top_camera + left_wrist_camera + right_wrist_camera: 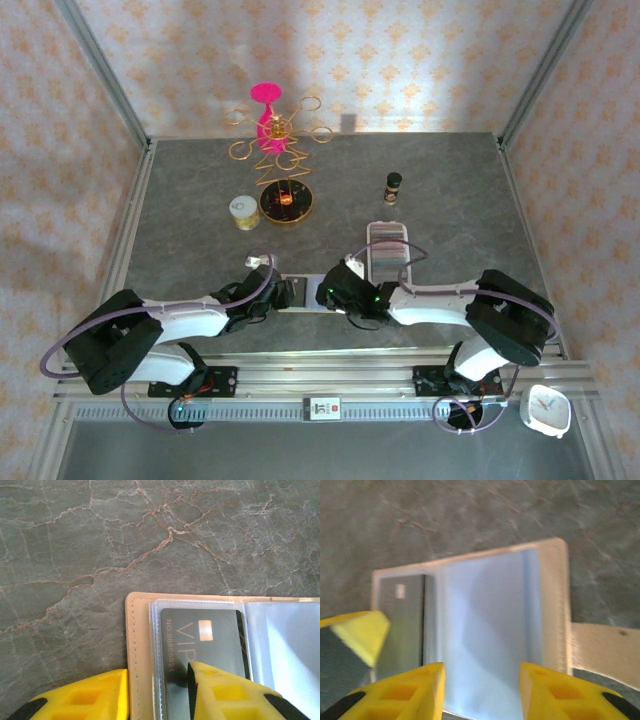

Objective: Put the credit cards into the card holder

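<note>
Card holder (136, 650), 1 dark card (215, 645) inside

I saw the beige card holder (134, 655) lying open flat, a dark VIP card (210, 645) in its clear sleeve, other credit cards (387, 256) rowed nearby.

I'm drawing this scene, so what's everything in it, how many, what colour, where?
grey marbled table: one, under everything
beige leather-like folding card holder: one, open between the grippers
dark VIP credit card: one, inside its clear sleeve
thin plastic credit cards: number unclear, grey and pinkish, in the tray
long white tray: one, right of centre
small dark bottle: one, behind the tray
round black and gold dish: one, back centre
small round yellowish tin: one, beside the dish
gold wire stand, pink object behind it: one each, far back
white clock: one, near right corner
left gripper: one, yellow, open, over the holder
right gripper: one, yellow, open, over the holder
</note>
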### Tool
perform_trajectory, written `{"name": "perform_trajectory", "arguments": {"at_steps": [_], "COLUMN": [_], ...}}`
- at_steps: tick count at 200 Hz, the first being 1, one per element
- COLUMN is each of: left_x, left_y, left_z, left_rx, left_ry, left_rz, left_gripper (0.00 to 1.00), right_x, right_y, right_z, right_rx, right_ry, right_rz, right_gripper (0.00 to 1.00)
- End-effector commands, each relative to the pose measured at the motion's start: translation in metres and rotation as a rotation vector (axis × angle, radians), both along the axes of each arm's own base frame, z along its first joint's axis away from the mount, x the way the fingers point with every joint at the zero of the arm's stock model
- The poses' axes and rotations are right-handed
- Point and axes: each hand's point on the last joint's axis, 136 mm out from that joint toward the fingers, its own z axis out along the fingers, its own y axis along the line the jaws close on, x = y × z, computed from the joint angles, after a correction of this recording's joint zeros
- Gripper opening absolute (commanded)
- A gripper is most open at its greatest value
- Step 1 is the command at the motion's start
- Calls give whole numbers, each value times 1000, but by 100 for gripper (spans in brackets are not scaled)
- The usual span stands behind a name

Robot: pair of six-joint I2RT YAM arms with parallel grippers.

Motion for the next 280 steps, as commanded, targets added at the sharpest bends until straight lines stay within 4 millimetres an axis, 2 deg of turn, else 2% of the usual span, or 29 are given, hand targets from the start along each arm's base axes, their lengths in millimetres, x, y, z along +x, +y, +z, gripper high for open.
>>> {"name": "perform_trajectory", "arguments": {"at_steps": [1,27,54,80,110,131,178,201,235,280], "left_x": [-35,-37,-39,-39,-39,-39,-39,-40,-42,-43], "left_y": [-10,-9,-9,-10,-10,-11,-10,-10,-9,-7], "left_z": [-35,-37,-40,-40,-39,-39,-39,-40,-41,-41], "left_rx": [-36,-37,-37,-37,-41,-41,-44,-47,-52,-50], "left_ry": [180,188,197,197,194,195,196,196,201,196], "left_rz": [-92,-94,-96,-98,-98,-99,-97,-99,-95,-87], "left_gripper": [34,34,34,33,33,33,33,33,33,32], "right_x": [-3,-4,-2,2,3,2,-1,-3,-3,4], "right_y": [-5,3,0,-7,-2,3,4,6,21,43], "right_z": [-6,-7,-5,9,21,16,-12,-19,-21,0], "right_rx": [-14,18,8,-4,8,9,-61,-60,0,118], "right_ry": [10,19,9,-32,-56,-44,13,30,43,9], "right_rz": [-21,-3,-15,-42,-25,-10,1,8,25,32], "right_gripper": [43,43,43,43,43,43,43,43,44,44]}}
